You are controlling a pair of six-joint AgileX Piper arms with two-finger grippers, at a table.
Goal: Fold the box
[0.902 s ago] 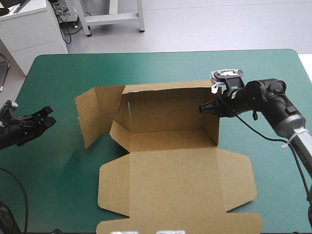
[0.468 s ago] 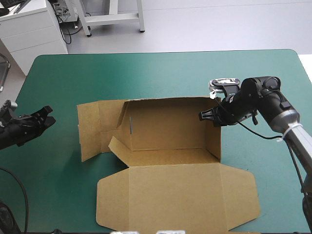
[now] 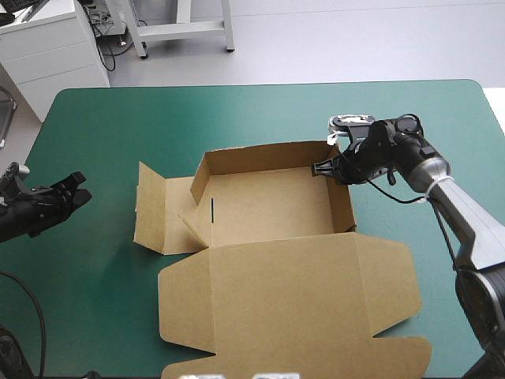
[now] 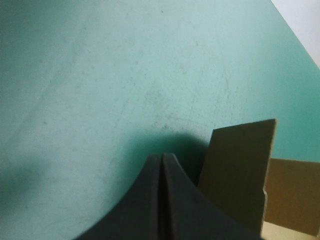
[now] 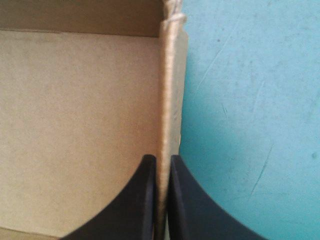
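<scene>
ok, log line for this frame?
box: walls up, lid flat, left flap out | right gripper: jaws shut on right wall | left gripper: jaws shut, clear of box

Brown box [image 3: 268,207] sat near middle of table [image 3: 102,126], part-formed open tray. Far and right walls stood upright, left wall partly raised. Left side panel [image 3: 158,212] lay splayed outward. Lid [image 3: 288,296] lay flat toward near edge, flaps spread.

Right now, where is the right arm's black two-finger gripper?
High view: right of centre, the right gripper is shut on the right wall of the brown cardboard box, near its far corner.
</scene>
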